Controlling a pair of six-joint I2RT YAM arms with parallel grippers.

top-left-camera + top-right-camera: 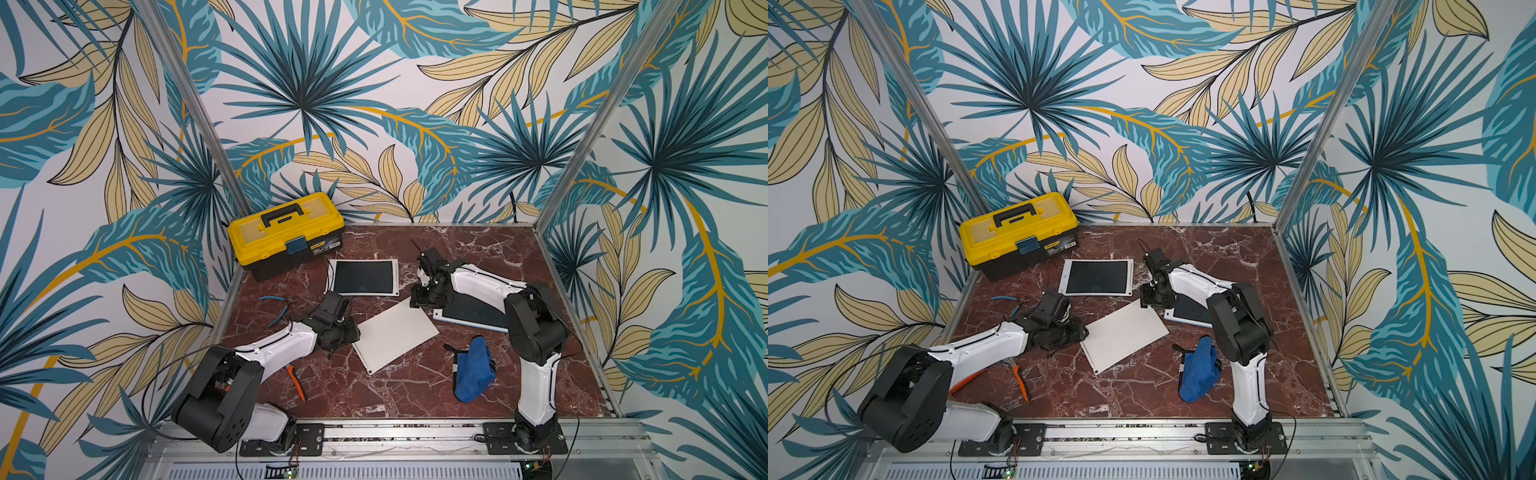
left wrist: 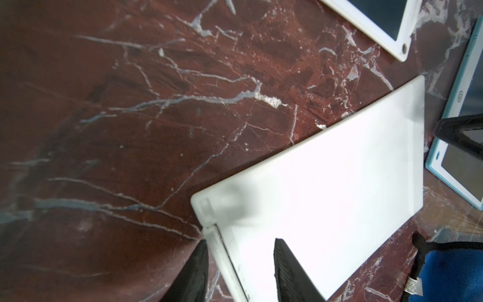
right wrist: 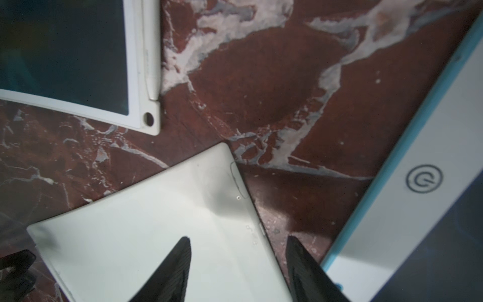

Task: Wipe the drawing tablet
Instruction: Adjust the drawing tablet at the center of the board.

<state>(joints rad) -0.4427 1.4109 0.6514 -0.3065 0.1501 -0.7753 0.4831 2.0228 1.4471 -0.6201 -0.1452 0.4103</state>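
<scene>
A white drawing tablet [image 1: 395, 334] [image 1: 1125, 334] lies back side up, turned askew, in the middle of the marble table. My left gripper [image 1: 351, 332] [image 2: 240, 241] straddles its left edge: one finger [image 2: 285, 261] over the white back [image 2: 326, 183], the other beside the rim. My right gripper [image 1: 415, 301] [image 3: 237, 239] straddles the far right corner [image 3: 156, 222] the same way. Both are open, with a clear gap between the fingers. A crumpled blue cloth [image 1: 473, 368] [image 1: 1198, 368] lies near the front right, touched by neither gripper.
A white-framed tablet with a dark screen [image 1: 363, 277] lies behind. A blue-framed one [image 1: 469, 316] is partly under my right arm. A yellow toolbox [image 1: 286, 235] stands at the back left. Blue pliers [image 1: 276, 307] and orange-handled cutters [image 1: 297, 382] lie near my left arm.
</scene>
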